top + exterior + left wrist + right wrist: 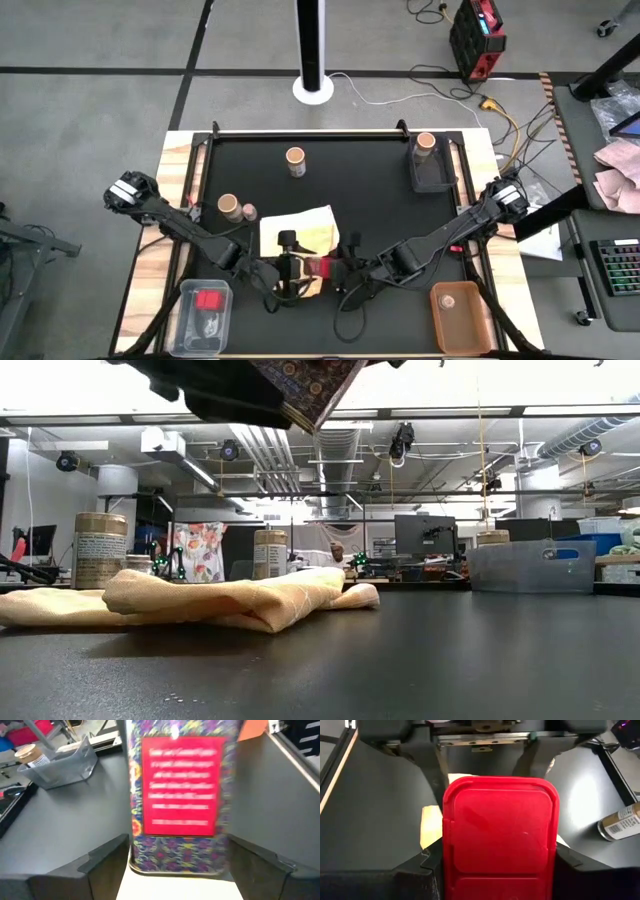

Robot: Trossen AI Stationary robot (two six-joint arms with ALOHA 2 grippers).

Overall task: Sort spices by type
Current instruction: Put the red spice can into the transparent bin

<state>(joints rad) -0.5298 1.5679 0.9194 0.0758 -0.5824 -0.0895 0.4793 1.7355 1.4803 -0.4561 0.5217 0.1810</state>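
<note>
A: Identify the item between the two arms.
B: A blocky spice tin [177,795]; red lid [500,827], sides printed in a multicoloured floral pattern, one face carrying a red label panel with pale lettering too blurred to read; it is raised above the black table [380,190], over the near edge of the folded yellow cloth [300,232].

A: State of the right gripper?
B: The right gripper [495,862] is clamped on the tin, a dark finger pressed against each side below the lid.

A: And the left gripper?
B: The left gripper [175,865] faces the label side; its fingers are closed on the tin, snug against both sides, with no clear gap.

A: Location of the other spices?
B: One round jar with a tan top [295,160] stands at the far centre; a second [230,208] stands left of the cloth; a third [426,146] sits inside the grey bin [432,172] at far right; another red tin [208,299] lies in the clear bin [203,320] at near left; a small pale round one [448,300] rests in the orange bin [460,318] at near right.
</note>
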